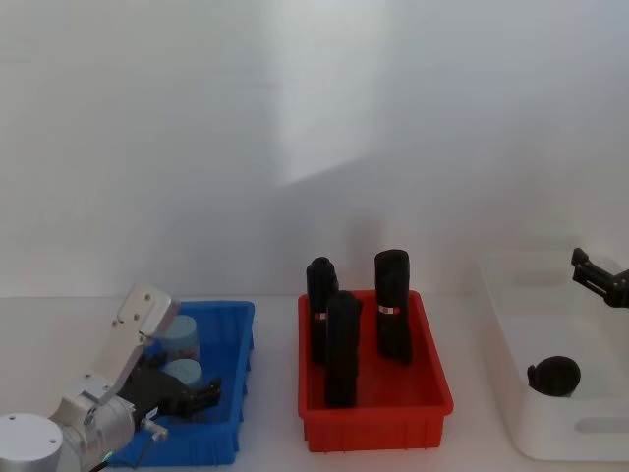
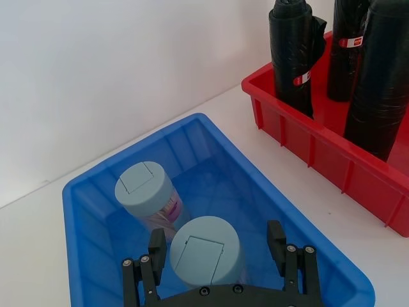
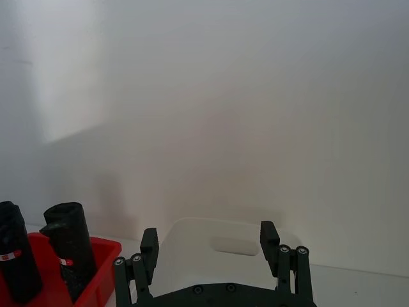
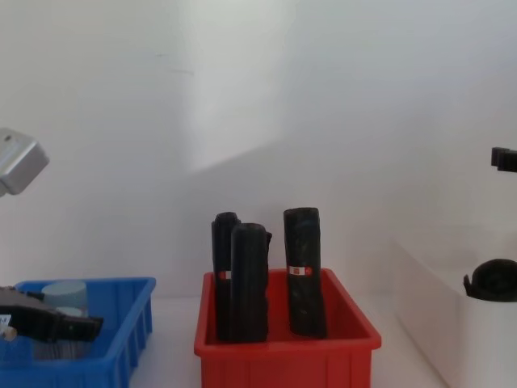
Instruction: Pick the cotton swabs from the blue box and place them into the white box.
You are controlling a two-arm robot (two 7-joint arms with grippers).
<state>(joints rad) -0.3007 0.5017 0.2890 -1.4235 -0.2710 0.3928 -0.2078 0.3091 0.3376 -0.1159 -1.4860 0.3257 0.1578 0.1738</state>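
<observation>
Two cotton swabs tubs stand in the blue box at the left. The far tub stands free. My left gripper is down in the box, open, with a finger on each side of the near tub. In the head view the same gripper sits beside the near tub. The white box stands at the right. My right gripper hovers open above its far end, holding nothing; the head view shows this gripper at the right edge.
A red bin with three upright black rolls stands between the two boxes. A dark round object lies inside the white box. A white wall closes off the back of the table.
</observation>
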